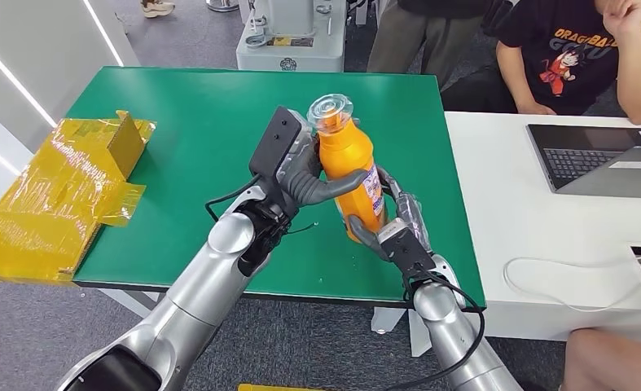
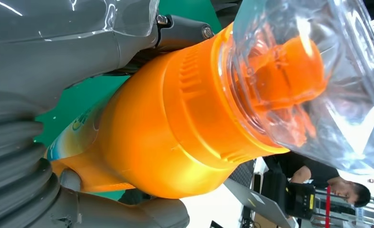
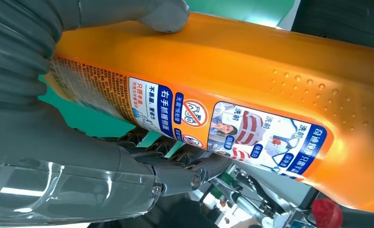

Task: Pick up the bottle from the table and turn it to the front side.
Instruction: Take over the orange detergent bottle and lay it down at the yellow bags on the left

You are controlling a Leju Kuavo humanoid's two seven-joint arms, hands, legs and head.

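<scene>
An orange bottle (image 1: pixel 351 167) with a clear cap stands upright above the green table (image 1: pixel 186 122), held by both hands. My left hand (image 1: pixel 300 175) wraps its upper body from the left, thumb across the front. My right hand (image 1: pixel 394 220) grips its lower part from the right. In the left wrist view the bottle's shoulder (image 2: pixel 175 128) and clear cap (image 2: pixel 318 80) are close up beside my left hand (image 2: pixel 28 156). In the right wrist view a printed label (image 3: pixel 213 123) on the bottle faces the camera, with my right hand (image 3: pixel 56 118) around it.
Crumpled yellow packaging (image 1: pixel 56 195) lies over the table's left edge. A white table (image 1: pixel 537 236) to the right carries a laptop (image 1: pixel 602 159) and a cable. A person in a black shirt (image 1: pixel 577 57) sits behind it; another stands at the back.
</scene>
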